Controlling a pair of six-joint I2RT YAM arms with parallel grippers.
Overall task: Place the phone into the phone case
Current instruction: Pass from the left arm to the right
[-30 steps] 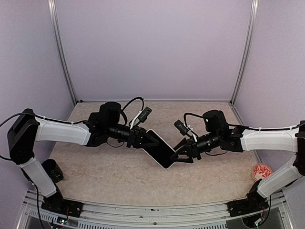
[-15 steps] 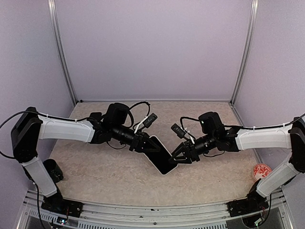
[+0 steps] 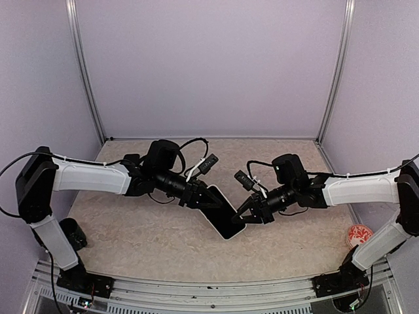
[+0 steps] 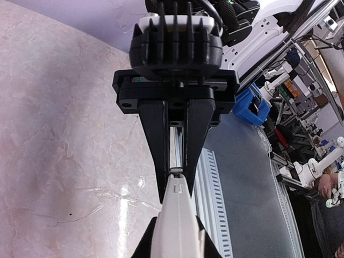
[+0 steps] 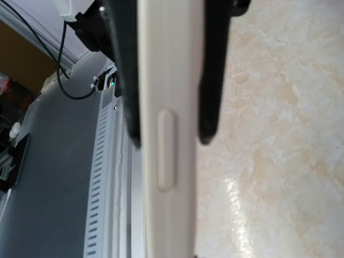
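While left gripper (image 3: 201,198) opens around one end of the phone and right gripper (image 3: 244,213) clamps the other, seating looks underway. Possibly the case (image 5: 167,215) is its white rim; next, press edges home.

My left arm (image 3: 85,178) and right arm (image 3: 363,190) had white link shells and black joints. Black cables (image 3: 183,141) looped over each wrist. My left gripper (image 3: 207,197) and right gripper (image 3: 243,214) were black with tapered fingers. The right gripper's body carried ribbed fins (image 4: 176,45) and a plate (image 4: 176,98) with screw holes.
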